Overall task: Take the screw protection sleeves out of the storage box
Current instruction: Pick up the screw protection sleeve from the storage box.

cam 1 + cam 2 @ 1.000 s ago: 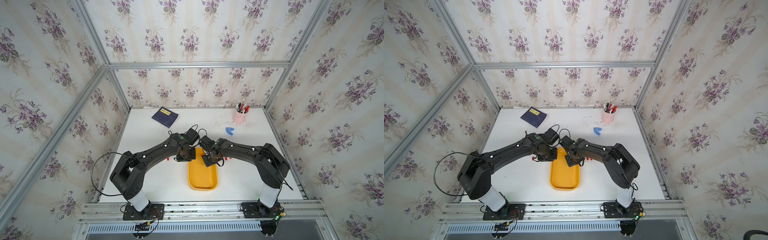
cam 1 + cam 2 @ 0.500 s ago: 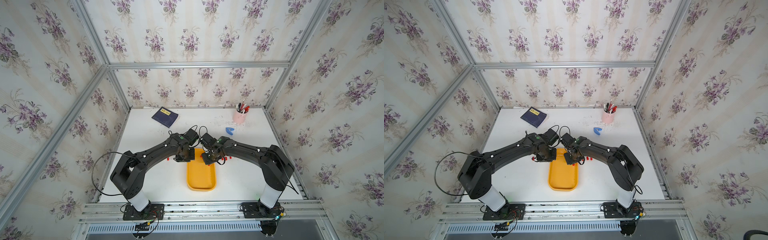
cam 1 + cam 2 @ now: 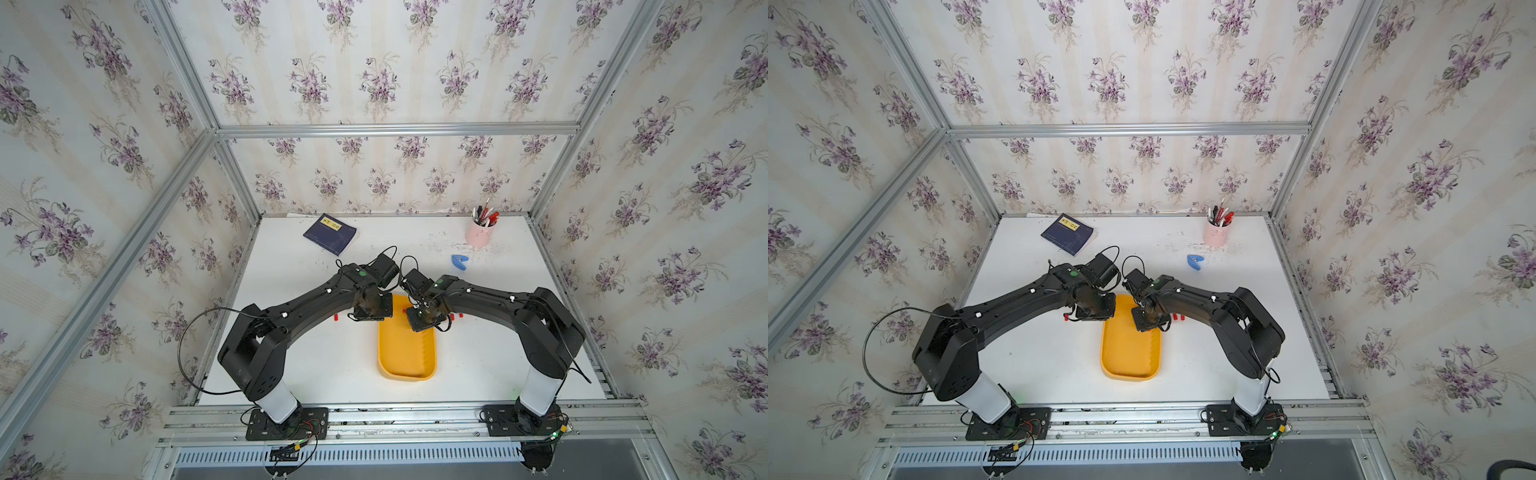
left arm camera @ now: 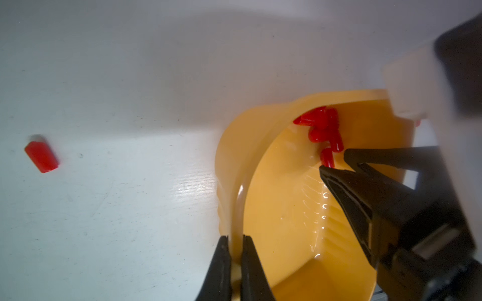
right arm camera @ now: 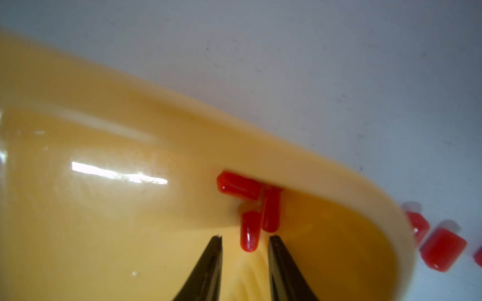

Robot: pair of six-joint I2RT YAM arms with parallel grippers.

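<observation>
Right wrist view: the right gripper point(image 5: 245, 238) stands partly open inside the shallow yellow-orange plastic storage box point(image 5: 104, 130) and holds nothing. One of the tiny red plastic screw protection sleeves point(image 5: 249, 232) lies between its fingertips point(image 5: 281, 265), with a gap on each side. Two more sleeves lie just beyond it, against the box's end wall. At least two further sleeves point(image 5: 440, 247) lie outside on the white table point(image 5: 339, 65), just beside the rim.

Left wrist view: the left gripper point(image 4: 235, 239) is clamped on the side wall of the storage box point(image 4: 287, 208), one finger inside and one outside. A lone sleeve point(image 4: 41, 156) lies on the table, well apart from the box.

In both top views the box point(image 3: 405, 361) point(image 3: 1129, 357) lies lengthwise between the arms. Compared with one second earlier, arms and box sit almost where they were.
</observation>
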